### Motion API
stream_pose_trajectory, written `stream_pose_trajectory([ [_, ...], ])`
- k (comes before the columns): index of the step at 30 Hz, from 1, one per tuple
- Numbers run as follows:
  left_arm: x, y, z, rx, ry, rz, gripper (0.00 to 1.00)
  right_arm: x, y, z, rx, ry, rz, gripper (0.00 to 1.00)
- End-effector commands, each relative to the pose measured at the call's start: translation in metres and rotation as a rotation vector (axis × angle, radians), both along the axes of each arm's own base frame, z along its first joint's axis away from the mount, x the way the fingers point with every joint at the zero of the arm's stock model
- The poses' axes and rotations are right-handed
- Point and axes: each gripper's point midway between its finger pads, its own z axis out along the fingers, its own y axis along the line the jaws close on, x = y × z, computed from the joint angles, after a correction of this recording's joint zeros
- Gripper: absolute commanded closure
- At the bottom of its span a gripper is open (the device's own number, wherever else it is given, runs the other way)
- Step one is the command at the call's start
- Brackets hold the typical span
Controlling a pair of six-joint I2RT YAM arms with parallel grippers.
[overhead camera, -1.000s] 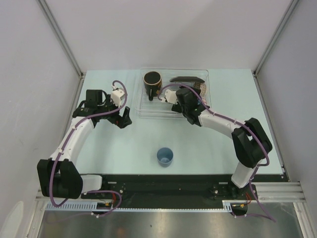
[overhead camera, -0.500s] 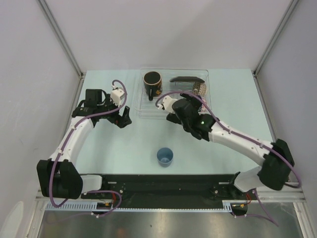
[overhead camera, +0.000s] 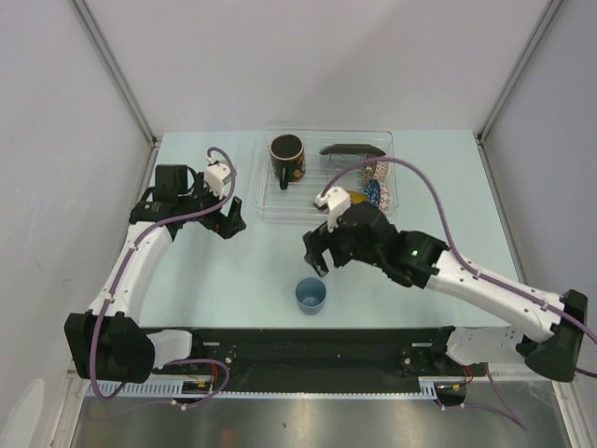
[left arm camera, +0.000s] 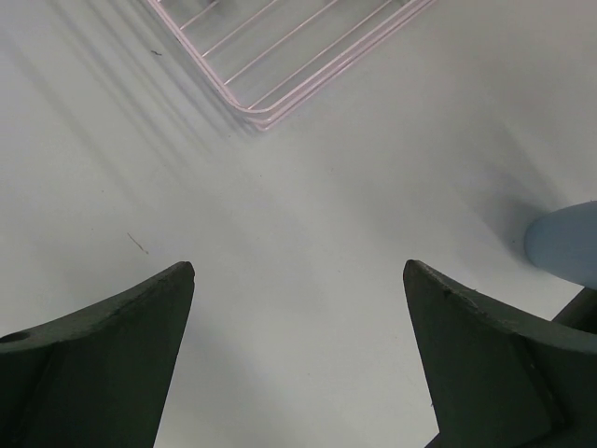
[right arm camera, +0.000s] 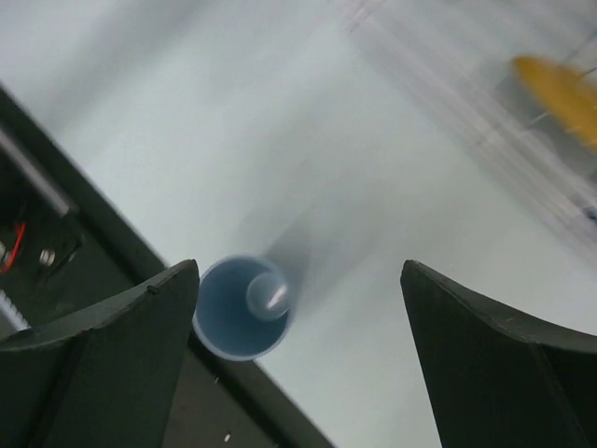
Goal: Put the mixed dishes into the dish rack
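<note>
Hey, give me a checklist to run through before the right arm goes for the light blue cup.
1. Right gripper open: ok.
2. Light blue cup upright, mouth up: ok.
3. Cup centred between the fingers: not ok, off toward one finger.
4. Left gripper open and apart from the cup: ok.
5. Bare space in the clear plastic dish rack's near-left corner: ok.

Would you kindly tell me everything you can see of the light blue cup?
The light blue cup is a plain, round tumbler with no handle in view, smooth and plastic-looking. It stands upright, mouth up and empty, on the pale table near the front edge, outside the dish rack. Only the table touches it; the open right gripper hovers above and just behind it.
</note>
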Motion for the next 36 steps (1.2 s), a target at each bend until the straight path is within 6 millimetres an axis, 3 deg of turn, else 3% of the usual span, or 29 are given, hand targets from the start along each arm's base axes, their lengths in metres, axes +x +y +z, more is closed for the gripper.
stream_pose_trajectory([
  [1, -0.002, 0.004, 0.013, 0.018, -0.049, 0.0, 0.0, -0.045, 0.026, -0.016, 0.03, 0.156, 0.114, 0.1],
  [8, -0.003, 0.005, 0.015, 0.019, -0.057, 0.007, 0.0, -0.081, 0.039, -0.057, -0.109, 0.255, 0.196, 0.11],
  [11, -0.005, 0.004, 0.014, 0.013, -0.052, 0.009, 0.0, -0.094, 0.053, -0.061, -0.107, 0.262, 0.239, 0.12],
  [19, -0.007, 0.006, 0.017, 0.021, -0.066, 0.015, 0.0, -0.101, 0.062, -0.109, -0.242, 0.333, 0.24, 0.14],
  [26, -0.009, 0.008, 0.019, 0.031, -0.075, 0.017, 0.0, -0.093, 0.07, -0.135, -0.311, 0.302, 0.247, 0.16],
  [31, -0.01, 0.008, 0.018, 0.021, -0.069, 0.032, 0.0, -0.085, 0.072, -0.158, -0.372, 0.299, 0.231, 0.3],
  [35, -0.009, 0.011, 0.016, 0.024, -0.071, 0.056, 0.01, -0.083, 0.076, -0.169, -0.389, 0.321, 0.245, 0.53],
  [36, -0.01, 0.011, 0.016, 0.023, -0.072, 0.061, 0.0, -0.083, 0.076, -0.173, -0.391, 0.337, 0.249, 0.62],
])
